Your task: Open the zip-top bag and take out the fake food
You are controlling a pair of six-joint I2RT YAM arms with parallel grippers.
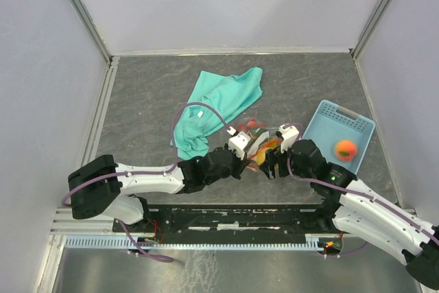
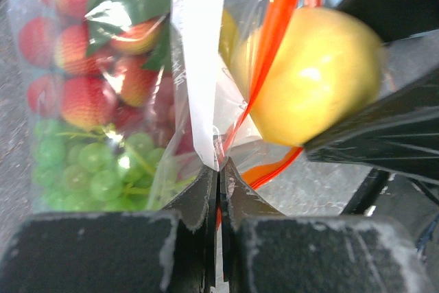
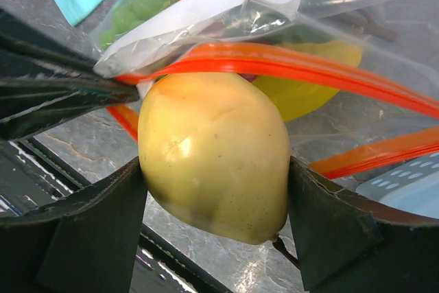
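Observation:
The clear zip-top bag (image 1: 255,141) lies between my two grippers, its orange-red zip strip (image 3: 309,73) parted. My left gripper (image 2: 218,169) is shut on the bag's edge beside the white label strip (image 2: 199,53). Red berries (image 2: 82,46), green leaves and green grapes (image 2: 89,169) sit inside the bag. My right gripper (image 3: 214,190) is shut on a yellow fruit (image 3: 212,142), held at the bag's mouth well above the table. The fruit also shows in the left wrist view (image 2: 315,80). Another yellow piece (image 3: 315,90) lies inside the bag. In the top view the left gripper (image 1: 245,158) and right gripper (image 1: 273,162) nearly touch.
A light blue basket (image 1: 322,118) stands right of the bag with an orange-pink fruit (image 1: 346,148) in it. A teal cloth (image 1: 219,104) lies crumpled behind the bag. Grey walls close off the left, back and right sides.

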